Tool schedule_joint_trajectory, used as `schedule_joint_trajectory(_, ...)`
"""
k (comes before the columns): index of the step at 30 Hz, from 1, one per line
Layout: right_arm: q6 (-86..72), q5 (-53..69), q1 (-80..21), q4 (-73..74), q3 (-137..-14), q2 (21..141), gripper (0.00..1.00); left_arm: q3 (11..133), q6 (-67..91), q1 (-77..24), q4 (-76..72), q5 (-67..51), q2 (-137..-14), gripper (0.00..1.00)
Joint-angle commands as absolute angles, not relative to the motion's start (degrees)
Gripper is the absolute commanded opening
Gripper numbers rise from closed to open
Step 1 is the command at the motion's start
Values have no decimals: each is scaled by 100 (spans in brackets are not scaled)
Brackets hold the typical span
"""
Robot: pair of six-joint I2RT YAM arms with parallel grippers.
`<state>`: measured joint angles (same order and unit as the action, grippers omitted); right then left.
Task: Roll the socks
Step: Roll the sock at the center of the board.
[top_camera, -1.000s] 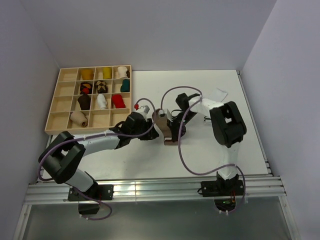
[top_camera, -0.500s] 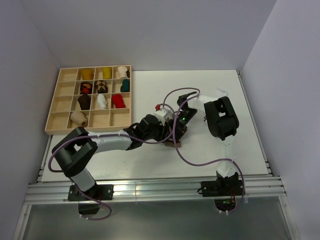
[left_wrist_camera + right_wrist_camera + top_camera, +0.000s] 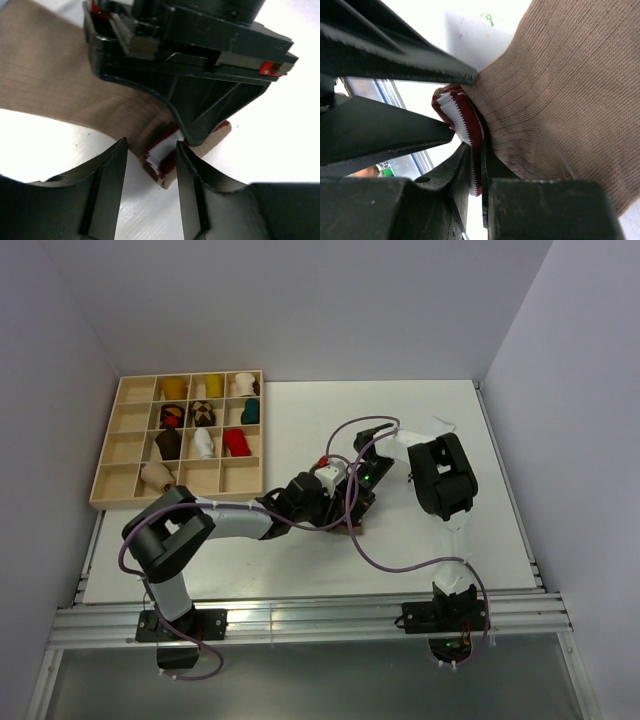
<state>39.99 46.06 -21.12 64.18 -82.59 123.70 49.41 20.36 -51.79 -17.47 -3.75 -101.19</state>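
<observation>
A brown sock [image 3: 55, 85] lies on the white table, and its white-and-maroon striped cuff [image 3: 161, 156] is lifted. My right gripper [image 3: 477, 150] is shut on that cuff [image 3: 465, 125], with the brown knit [image 3: 570, 100] spreading away from it. My left gripper [image 3: 150, 150] is open, its fingers [image 3: 107, 190] on either side of the cuff's end without touching it. In the top view both grippers, left [image 3: 335, 502] and right [image 3: 355, 492], meet at mid-table and hide most of the sock [image 3: 350, 529]. No loose cream sock shows.
A wooden compartment tray [image 3: 120, 450] stands at the back left and holds several rolled socks. A small white item [image 3: 437, 427] lies at the back right. Grey walls close in the table on the left, back and right.
My left gripper has moved right to the sock's cuff. The right gripper has stayed at the sock, which lay partly in view before and is now mostly hidden.
</observation>
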Motion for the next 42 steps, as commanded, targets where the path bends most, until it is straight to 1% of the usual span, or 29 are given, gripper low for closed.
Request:
schedule_joint_trajectory(1, 3991, 4034, -2145, 6205, -8385, 12568, 13, 4931, 2092, -5194, -2057, -659, -10248, 48)
schedule_joint_trajectory(4, 3911, 4008, -2145, 6144, -8402, 12551, 14, 4948, 2197, -5203, -1960, -624, -10388, 40)
schedule_joint_trajectory(5, 3876, 3982, -2145, 6065, -8368, 12507, 15, 4931, 2241, -5203, -1916, -624, -10432, 34)
schedule_joint_trajectory(7, 3797, 3947, -2153, 5994, -8332, 12437, 17, 4931, 2302, -5203, -1837, -633, -10547, 26)
schedule_joint_trajectory(8, 3788, 3938, -2145, 5942, -8315, 12376, 20, 4931, 2364, -5203, -1793, -624, -10590, 20)
schedule_joint_trajectory(9, 3779, 3938, -2145, 5907, -8297, 12340, 22, 4931, 2390, -5203, -1749, -633, -10660, 17)
schedule_joint_trajectory(10, 3753, 3929, -2145, 5880, -8227, 12288, 27, 4931, 2469, -5203, -1723, -633, -10696, 9)
schedule_joint_trajectory(12, 3718, 3929, -2145, 5644, -8078, 12016, 33, 4948, 2531, -5203, -1574, -676, -10784, 2)
schedule_joint_trajectory(13, 3718, 3920, -2136, 5547, -7886, 11884, 40, 4983, 2644, -5203, -1504, -677, -10793, 0)
schedule_joint_trajectory(16, 3674, 3946, -2004, 5151, -7595, 11278, 48, 4983, 2794, -5203, -1241, -651, -10802, 0)
schedule_joint_trajectory(17, 3656, 4007, -1926, 5020, -7455, 10981, 52, 5044, 2856, -5186, -1117, -668, -10819, 0)
schedule_joint_trajectory(18, 3665, 4034, -1733, 4966, -7401, 10856, 54, 5071, 2883, -5168, -1021, -694, -10837, 0)
schedule_joint_trajectory(20, 3700, 4078, -1504, 4844, -7269, 10488, 55, 5150, 2944, -5142, -721, -703, -10837, 0)
schedule_joint_trajectory(23, 3762, 4157, -1065, 4476, -6848, 9900, 55, 5107, 3050, -5019, -545, -1001, -10714, 0)
schedule_joint_trajectory(24, 3814, 4140, -976, 4343, -6681, 9722, 55, 5098, 3067, -4958, -501, -1289, -10662, 0)
schedule_joint_trajectory(25, 3849, 4114, -862, 4150, -6271, 9512, 54, 5098, 3163, -4896, -457, -1431, -10644, 0)
schedule_joint_trajectory(26, 3884, 4035, -835, 3687, -5997, 9023, 54, 5106, 3199, -4730, -361, -1624, -10635, 0)
schedule_joint_trajectory(27, 3989, 3956, -826, 3430, -5724, 8739, 54, 5106, 3225, -4642, -326, -2000, -10635, 0)
schedule_joint_trajectory(28, 4042, 3868, -861, 3184, -5200, 8475, 56, 5150, 3304, -4519, -256, -2091, -10626, 0)
schedule_joint_trajectory(29, 4086, 3832, -879, 2781, -4968, 7968, 57, 5220, 3322, -4465, -20, -2135, -10643, 0)
schedule_joint_trajectory(30, 4252, 3806, -922, 2647, -4748, 7728, 57, 5264, 3314, -4430, 174, -2301, -10652, 0)
schedule_joint_trajectory(31, 4341, 3762, -975, 2524, -4389, 7491, 57, 5378, 3366, -4421, 306, -2311, -10644, 0)
schedule_joint_trajectory(33, 4569, 3613, -1273, 2207, -4045, 6831, 57, 5501, 3471, -4368, 693, -2355, -10722, 0)
schedule_joint_trajectory(34, 4596, 3325, -1440, 2093, -3747, 6455, 57, 5650, 3524, -4333, 807, -2425, -10766, 0)
schedule_joint_trajectory(35, 4579, 3087, -1894, 1796, -3579, 6286, 59, 5712, 3559, -4333, 887, -2461, -10810, 1)
schedule_joint_trajectory(37, 4544, 2770, -2423, 1557, -3236, 5961, 64, 5861, 3647, -4324, 1063, -2618, -10951, 0)
schedule_joint_trajectory(38, 4527, 2464, -2878, 1347, -3165, 5915, 65, 5915, 3647, -4324, 1116, -2680, -11012, 0)
schedule_joint_trajectory(42, 4649, 2101, -3584, 1187, -3102, 6090, 67, 6126, 3700, -4298, 1265, -2979, -11355, 0)
